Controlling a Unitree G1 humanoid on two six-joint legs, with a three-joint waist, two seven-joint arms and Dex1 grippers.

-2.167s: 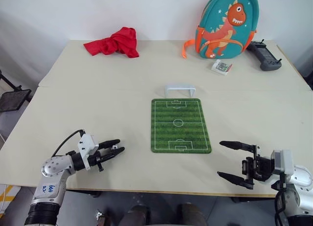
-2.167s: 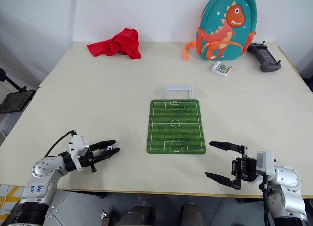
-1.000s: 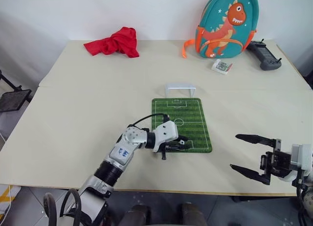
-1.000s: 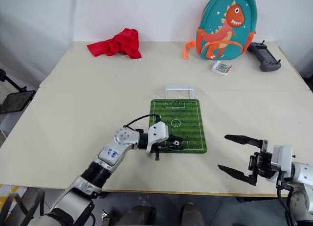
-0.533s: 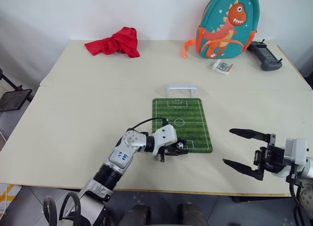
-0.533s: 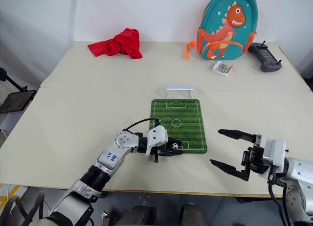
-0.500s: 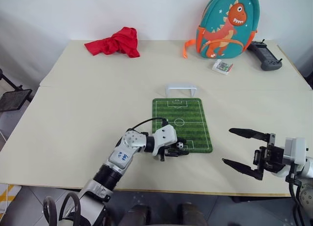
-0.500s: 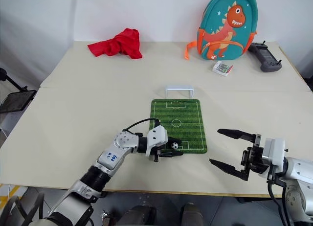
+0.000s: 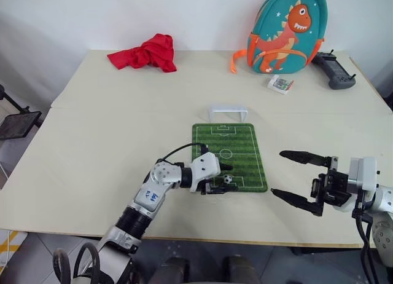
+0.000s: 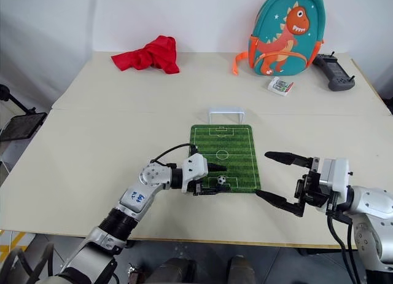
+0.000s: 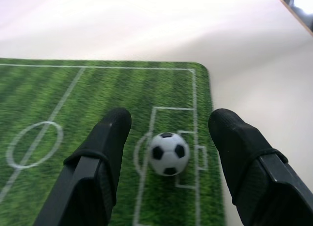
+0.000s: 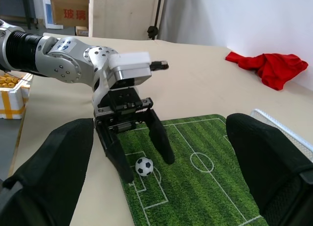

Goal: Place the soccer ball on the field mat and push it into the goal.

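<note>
Soccer ball [image 9: 228, 179] between open left pincer [image 9: 222, 178] fingers

Soccer ball [image 11: 168, 153]: white, black patches. Field mat [image 9: 244, 150]: green stripes, white lines. Goal [image 9: 228, 112]: white. Cloth [image 9: 144, 52]: red. Backpack [image 9: 285, 31]: teal, orange dinosaur.
</note>
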